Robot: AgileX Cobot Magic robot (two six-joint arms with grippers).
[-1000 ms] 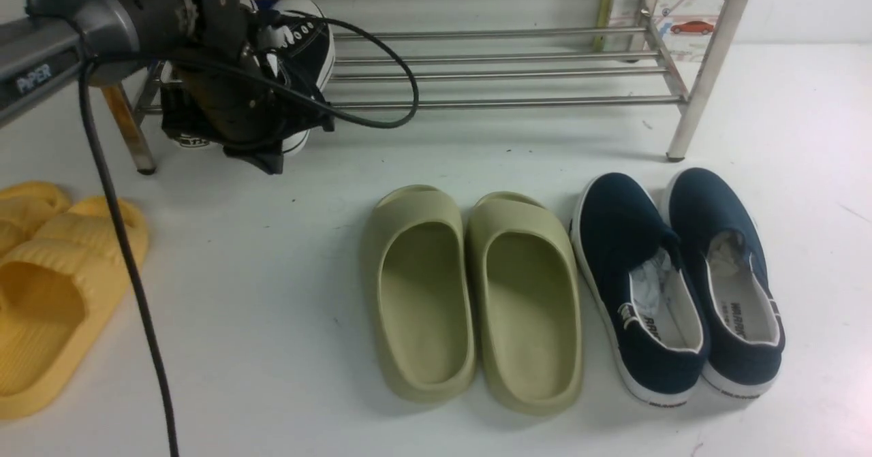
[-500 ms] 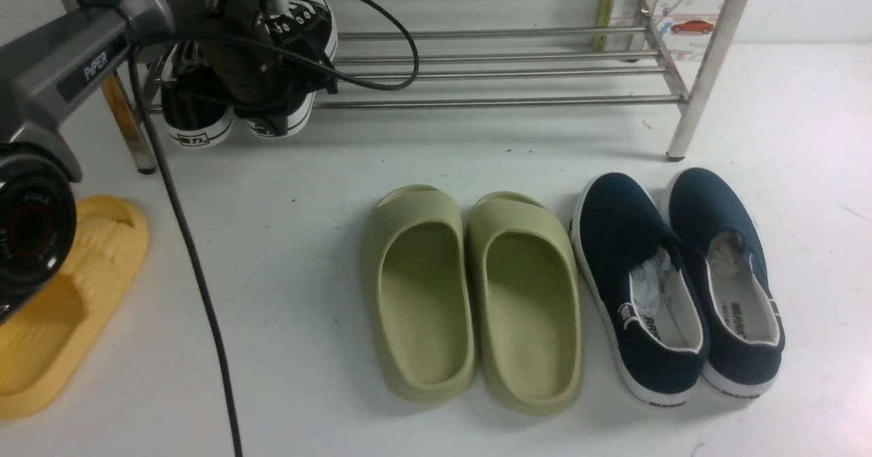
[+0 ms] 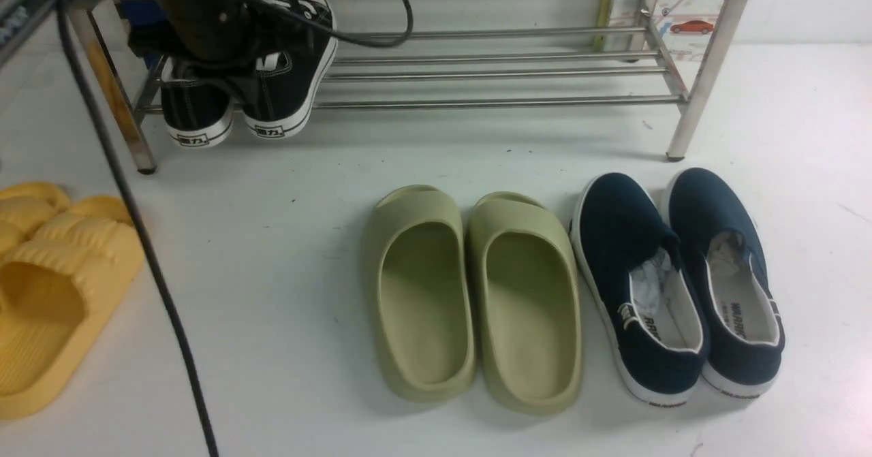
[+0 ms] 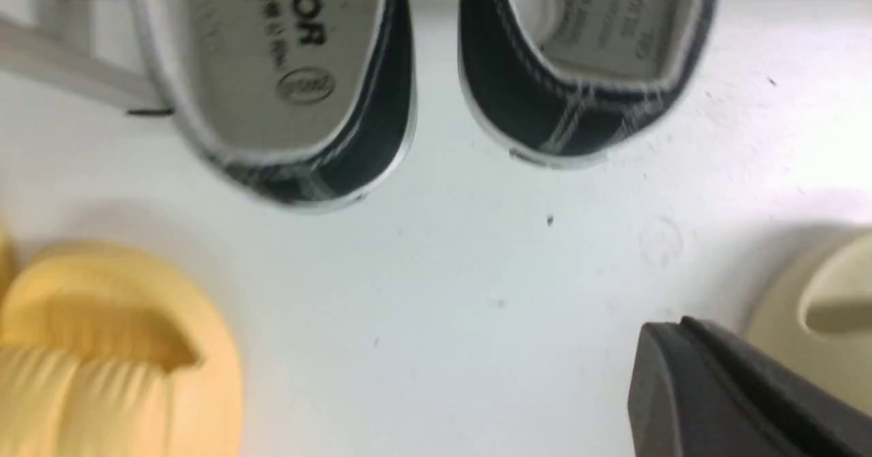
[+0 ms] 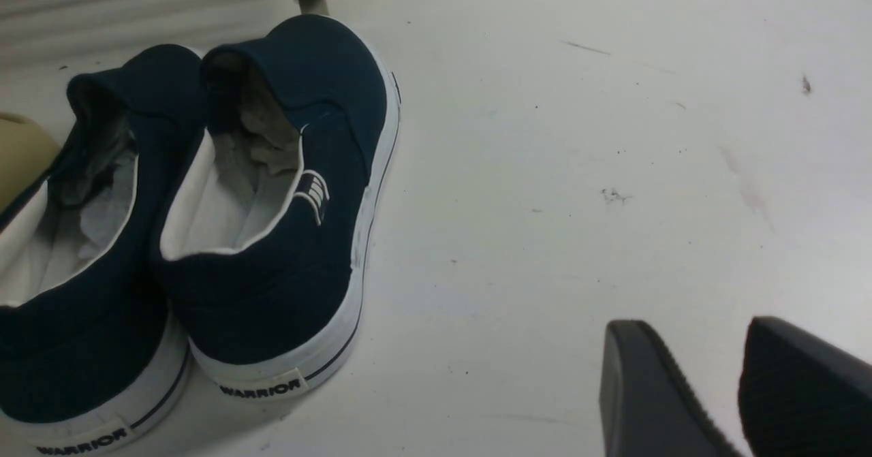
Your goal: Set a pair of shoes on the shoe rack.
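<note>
White floor (image 3: 272, 191), two sneakers (image 3: 283, 96) on one rack (image 3: 511, 101); left end effector (image 4: 681, 355) together, right end effector (image 5: 702, 338) apart.

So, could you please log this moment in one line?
black canvas white-soled sneakers: on steel tube rack, heels overhanging | left gripper: shut, empty

The left arm (image 3: 197, 14) is dark grey and black, with a thick black cable (image 3: 144, 239) looping from it. The right gripper (image 5: 705, 338) ends in matte black, round-tipped fingers (image 5: 647, 389).

Shiny steel rack (image 3: 504, 101), black canvas sneakers (image 3: 279, 96)
</note>
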